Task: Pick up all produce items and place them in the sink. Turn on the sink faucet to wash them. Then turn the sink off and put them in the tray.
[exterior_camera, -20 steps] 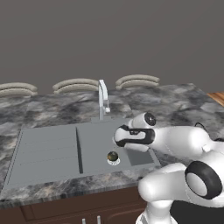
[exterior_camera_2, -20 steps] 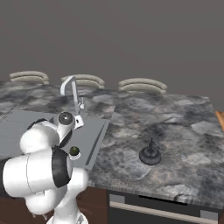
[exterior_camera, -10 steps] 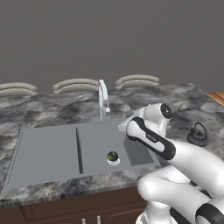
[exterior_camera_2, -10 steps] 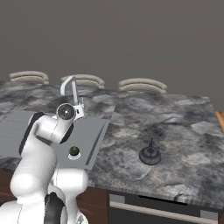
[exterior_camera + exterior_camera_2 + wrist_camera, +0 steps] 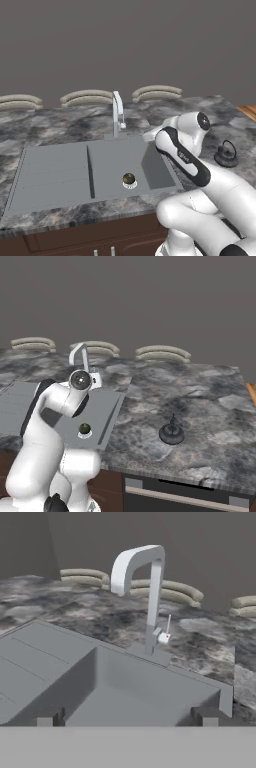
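Item: produce item (image 5: 128, 178), one, small, round, dark green with a reddish patch. Location: floor of the sink basin, resting on the round white drain (image 5: 130, 184), toward the near edge; seen also in the right base view (image 5: 84, 429).

Item: sink (image 5: 55, 172), matte grey, rectangular, set into the tabletop (image 5: 65, 125). Ribbed drainboard on the left, deep basin on the right, a ridge between them. No water visible.

Item: sink faucet (image 5: 117, 112), slim, silver-grey, upright post with a short angled spout, standing at the far rim of the basin. In the hand view the faucet (image 5: 149, 587) stands upright near centre, spout turned left, with a small lever (image 5: 166, 632) on the right side of its post.

Item: pincer (image 5: 125, 717), fingers wide apart, nothing between them. The two dark fingertips (image 5: 48, 717) sit low in the hand view, over the near part of the basin and facing the faucet. In the base views it is hidden behind the white arm (image 5: 182, 155), which bends over the right edge of the sink.

Item: kettle (image 5: 226, 154), black, loop handle, upright on the tabletop well right of the sink.

Item: tabletop, dark marbled grey stone.
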You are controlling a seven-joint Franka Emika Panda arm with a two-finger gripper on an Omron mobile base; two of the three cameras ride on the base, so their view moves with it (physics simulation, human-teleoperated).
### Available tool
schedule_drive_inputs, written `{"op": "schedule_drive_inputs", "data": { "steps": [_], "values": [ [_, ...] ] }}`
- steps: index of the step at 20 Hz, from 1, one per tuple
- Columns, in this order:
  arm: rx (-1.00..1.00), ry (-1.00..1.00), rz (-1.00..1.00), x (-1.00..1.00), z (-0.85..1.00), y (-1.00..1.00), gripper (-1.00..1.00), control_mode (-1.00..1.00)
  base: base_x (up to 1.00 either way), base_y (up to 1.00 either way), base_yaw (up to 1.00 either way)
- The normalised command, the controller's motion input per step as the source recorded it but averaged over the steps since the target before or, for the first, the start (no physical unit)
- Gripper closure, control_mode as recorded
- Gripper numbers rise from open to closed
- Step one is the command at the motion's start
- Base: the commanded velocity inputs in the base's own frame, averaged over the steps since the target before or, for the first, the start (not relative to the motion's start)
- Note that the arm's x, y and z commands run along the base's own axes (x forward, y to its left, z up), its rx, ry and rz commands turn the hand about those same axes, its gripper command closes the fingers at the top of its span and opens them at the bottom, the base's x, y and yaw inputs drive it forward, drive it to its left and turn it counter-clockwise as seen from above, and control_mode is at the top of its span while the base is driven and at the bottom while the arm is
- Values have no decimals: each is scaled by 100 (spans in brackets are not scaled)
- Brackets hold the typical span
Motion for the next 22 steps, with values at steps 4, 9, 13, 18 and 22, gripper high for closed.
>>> {"op": "schedule_drive_inputs", "data": {
  "steps": [4,9,13,18,22],
  "values": [
    [18,-4,-5,3,0,-17,-100,-100,0,0,0],
    [14,-2,-1,29,-7,0,-100,-100,0,0,0],
    [9,-1,0,37,-8,0,-100,-100,0,0,0],
    [1,-10,1,26,-19,0,-100,-100,0,0,0],
    [-1,-18,2,14,-7,1,-100,-100,0,0,0]
  ]
}}
